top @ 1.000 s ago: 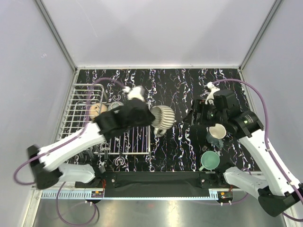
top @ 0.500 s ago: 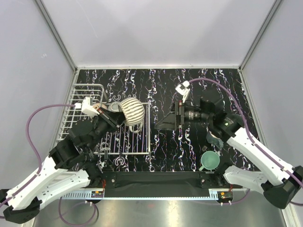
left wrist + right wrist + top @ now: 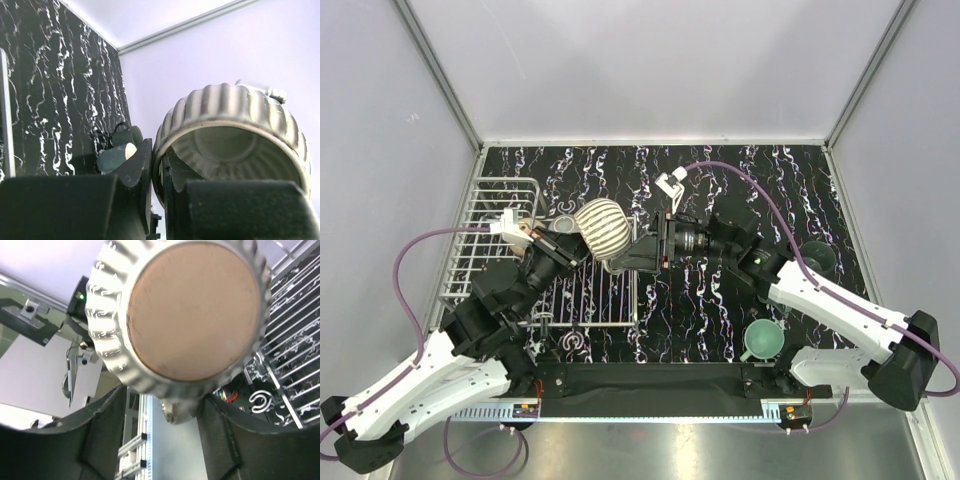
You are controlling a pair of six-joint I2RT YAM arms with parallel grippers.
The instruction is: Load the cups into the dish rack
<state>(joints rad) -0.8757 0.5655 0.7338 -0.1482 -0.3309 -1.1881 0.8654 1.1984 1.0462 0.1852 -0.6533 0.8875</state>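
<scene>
The ribbed grey-beige cup hangs in the air over the right edge of the white wire dish rack. My left gripper is shut on its rim, one finger inside and one outside. From the right, my right gripper reaches the cup's base. Its jaws stand apart on either side of the handle, with a gap showing on only one side. A mint green cup stands near the front right. A dark grey-teal cup stands beyond the right arm.
Rack wires run just right of the held cup in the right wrist view. In the left wrist view two grey-teal cups sit on the black marbled table. Grey walls close in the table on three sides.
The left arm carried the ribbed cup leftward, back over the rack's right edge. The right arm swung left from the cups at the right up to the held cup, and its jaws narrowed.
</scene>
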